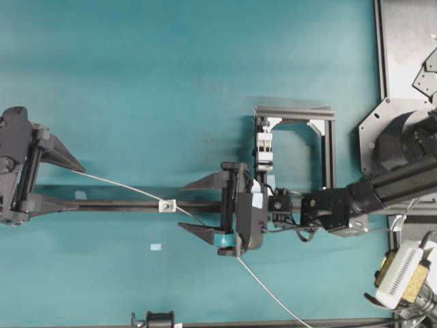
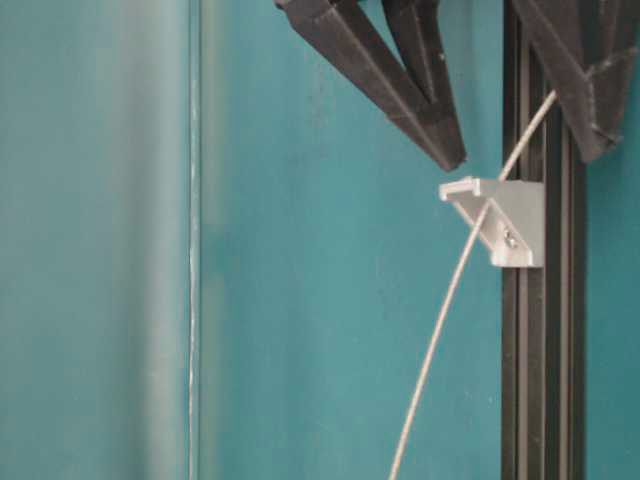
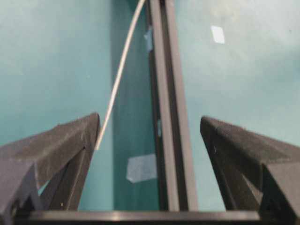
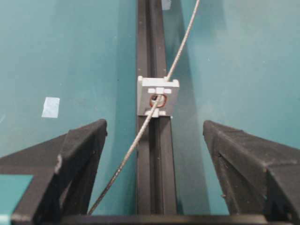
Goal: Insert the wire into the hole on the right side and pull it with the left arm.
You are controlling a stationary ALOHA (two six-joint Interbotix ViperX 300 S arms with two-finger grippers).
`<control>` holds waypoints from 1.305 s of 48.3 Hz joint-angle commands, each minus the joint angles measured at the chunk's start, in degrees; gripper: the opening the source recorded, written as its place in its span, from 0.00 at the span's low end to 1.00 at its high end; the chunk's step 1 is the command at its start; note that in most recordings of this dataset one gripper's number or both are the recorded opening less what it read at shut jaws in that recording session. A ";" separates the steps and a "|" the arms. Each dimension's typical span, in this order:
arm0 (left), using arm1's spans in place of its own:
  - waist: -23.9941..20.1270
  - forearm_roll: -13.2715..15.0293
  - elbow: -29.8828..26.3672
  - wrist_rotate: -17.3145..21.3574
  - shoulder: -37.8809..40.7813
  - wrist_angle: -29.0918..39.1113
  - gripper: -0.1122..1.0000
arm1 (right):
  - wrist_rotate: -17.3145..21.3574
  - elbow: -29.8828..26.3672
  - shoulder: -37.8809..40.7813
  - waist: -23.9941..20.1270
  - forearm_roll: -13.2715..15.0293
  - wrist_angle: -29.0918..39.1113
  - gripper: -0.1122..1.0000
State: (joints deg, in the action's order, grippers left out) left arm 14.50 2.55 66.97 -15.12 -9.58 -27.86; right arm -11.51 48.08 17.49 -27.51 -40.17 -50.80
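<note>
Wire (image 1: 123,186) runs through the hole (image 4: 158,100) in the bracket, its end beside the left gripper (image 1: 67,183); both grippers gape, holding nothing. Unheld, it could spring back out.

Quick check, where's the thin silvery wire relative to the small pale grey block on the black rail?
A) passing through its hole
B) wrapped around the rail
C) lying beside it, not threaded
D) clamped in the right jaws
A: in the right wrist view the thin silvery wire runs through the hole of the small pale grey block and continues beyond it.
</note>
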 commanded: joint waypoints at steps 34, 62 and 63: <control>-7.56 -0.09 -2.02 8.17 -3.25 -0.53 0.83 | -4.66 4.92 -10.55 3.52 0.18 -0.18 0.90; -10.72 -0.18 -2.02 8.44 -3.25 -2.64 0.83 | -5.54 8.17 -14.15 7.82 0.18 -0.09 0.90; -10.81 -0.18 -2.02 8.44 -3.25 -2.72 0.83 | -5.54 8.26 -14.15 7.91 0.09 -0.18 0.90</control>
State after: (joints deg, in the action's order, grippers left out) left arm 4.13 2.55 65.83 -6.86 -11.87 -30.06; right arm -16.96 56.60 4.75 -20.13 -40.08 -50.71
